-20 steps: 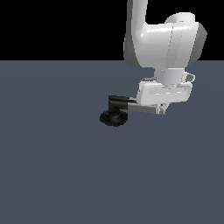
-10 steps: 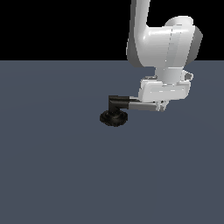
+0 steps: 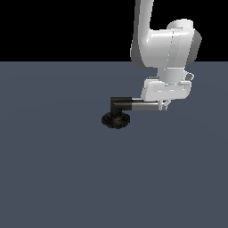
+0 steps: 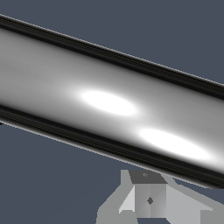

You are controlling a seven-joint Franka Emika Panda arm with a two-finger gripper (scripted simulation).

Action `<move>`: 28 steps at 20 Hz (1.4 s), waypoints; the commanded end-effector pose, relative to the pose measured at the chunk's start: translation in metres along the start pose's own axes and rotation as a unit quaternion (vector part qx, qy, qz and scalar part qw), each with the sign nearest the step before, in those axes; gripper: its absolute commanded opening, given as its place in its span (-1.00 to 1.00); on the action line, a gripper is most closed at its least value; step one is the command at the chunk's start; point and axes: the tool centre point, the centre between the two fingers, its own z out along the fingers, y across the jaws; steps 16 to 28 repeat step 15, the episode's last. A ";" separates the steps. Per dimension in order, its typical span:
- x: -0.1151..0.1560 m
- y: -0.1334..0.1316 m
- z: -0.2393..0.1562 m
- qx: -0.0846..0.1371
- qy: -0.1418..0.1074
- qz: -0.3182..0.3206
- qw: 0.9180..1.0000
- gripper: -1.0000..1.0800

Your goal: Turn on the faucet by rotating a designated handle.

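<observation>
The faucet has a round black ribbed base (image 3: 116, 120) on the grey floor and a short black elbow (image 3: 118, 103) above it. Its handle (image 3: 143, 105), a shiny silver bar, runs level from the elbow toward the exterior view's right. My gripper (image 3: 164, 106) hangs from the white hand (image 3: 165, 91) right at the bar's free end, fingers close together and touching or almost touching it. In the wrist view the handle (image 4: 109, 103) fills the picture, with the grey fingertips (image 4: 148, 199) against its edge. Nothing is held between the fingers.
The white arm (image 3: 164, 42) rises above the hand at the exterior view's right. A flat grey floor (image 3: 58, 178) spreads all round the faucet, with black background beyond its far edge.
The hand has crept slightly up. The handle's free end has shifted a little with it. The base has stayed put.
</observation>
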 end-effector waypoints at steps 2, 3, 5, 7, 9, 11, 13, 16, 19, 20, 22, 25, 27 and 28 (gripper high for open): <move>0.010 0.009 -0.001 -0.003 0.003 0.000 1.000 -1.00; 0.012 0.011 -0.001 -0.003 0.004 0.001 1.000 -1.00; 0.015 0.015 -0.002 -0.003 0.004 0.001 1.000 -1.00; 0.019 0.019 -0.002 -0.003 0.004 0.001 1.000 -1.00; 0.023 0.023 -0.002 -0.004 0.004 0.001 1.000 -1.00; 0.026 0.027 -0.002 -0.004 0.004 0.002 1.000 -1.00; 0.030 0.030 -0.002 -0.004 0.004 0.002 1.000 -1.00; 0.032 0.032 -0.002 -0.004 0.004 0.002 1.000 -1.00; 0.032 0.032 -0.002 -0.004 0.004 0.002 1.000 -1.00; 0.032 0.032 -0.002 -0.004 0.004 0.002 1.000 -1.00; 0.032 0.032 -0.002 -0.004 0.004 0.002 1.000 -1.00; 0.032 0.032 -0.002 -0.004 0.004 0.002 1.000 -1.00; 0.032 0.032 -0.002 -0.004 0.004 0.002 1.000 -1.00; 0.032 0.032 -0.002 -0.004 0.004 0.002 1.000 -1.00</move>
